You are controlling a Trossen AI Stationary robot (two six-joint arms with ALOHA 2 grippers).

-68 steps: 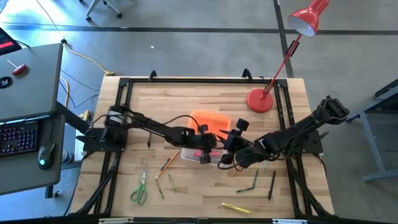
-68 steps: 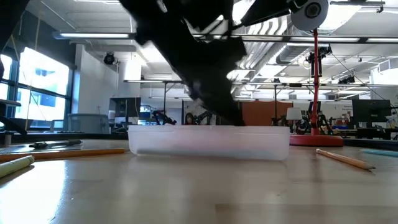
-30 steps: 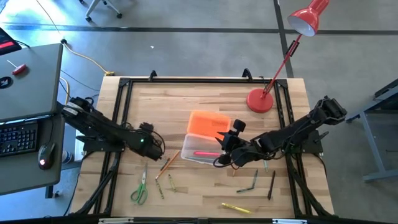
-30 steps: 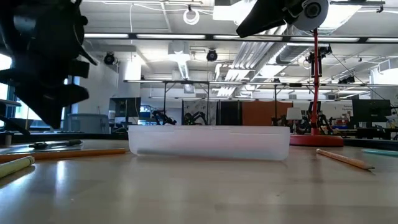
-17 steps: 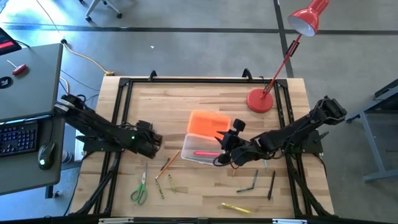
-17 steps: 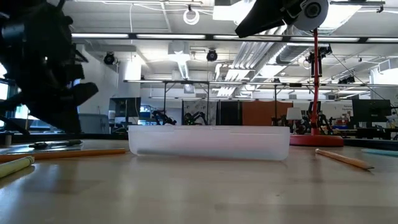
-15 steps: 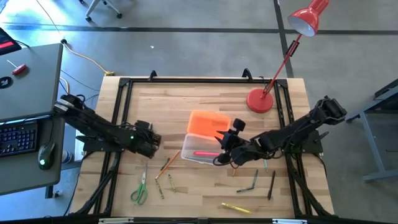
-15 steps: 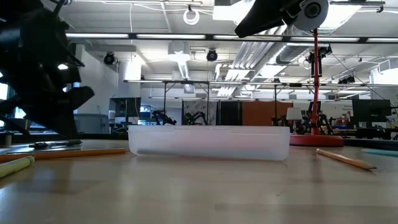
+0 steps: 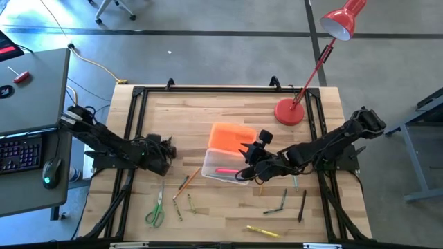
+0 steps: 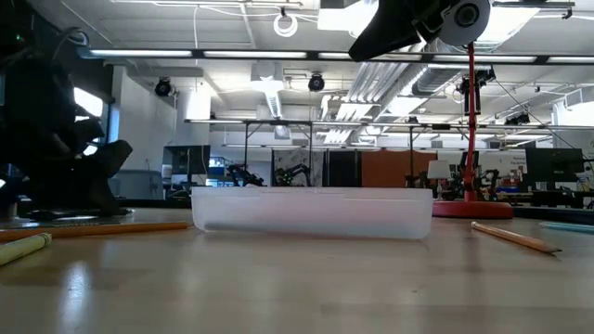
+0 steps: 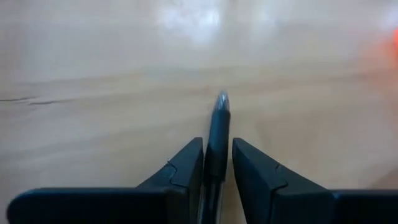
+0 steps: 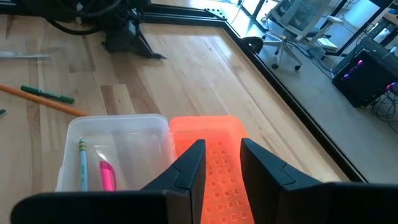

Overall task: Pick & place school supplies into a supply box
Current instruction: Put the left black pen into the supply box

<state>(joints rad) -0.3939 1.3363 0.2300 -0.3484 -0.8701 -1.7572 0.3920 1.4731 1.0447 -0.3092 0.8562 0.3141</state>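
My left gripper (image 9: 165,153) is down at the table's left part, part open around a dark pen (image 11: 217,134). The clear supply box (image 9: 223,169) stands open mid-table with a pink-red pen (image 12: 107,175) and a pale pencil (image 12: 82,165) inside. Its orange lid (image 9: 232,136) lies flat on the far side of it. My right gripper (image 9: 244,158) hovers open and empty above the box's right end and the lid (image 12: 217,168). Green-handled scissors (image 9: 155,211), an orange pencil (image 9: 185,183) and other pencils lie loose on the table. My left gripper has the dark pen's barrel (image 11: 216,163) between its two open fingers, not yet pinched. The fingers (image 11: 186,168) lie along the pen, slanting down from the table's left. The pen's tip end (image 11: 221,102) sticks out ahead of the fingertips, close over the wood; it is not yet lifted.
A red lamp base (image 9: 289,112) stands at the far right, with its stem leaning over the table edge. Grey pens (image 9: 280,202) (image 9: 302,205) and a yellow one (image 9: 263,230) lie at the near right. A black frame (image 9: 135,124) borders the table.
My left arm has drawn back a long way from over the box toward the table's left edge and come down a little to the table's surface, onto the dark pen. The box, the lid and my right gripper have stayed where they were.
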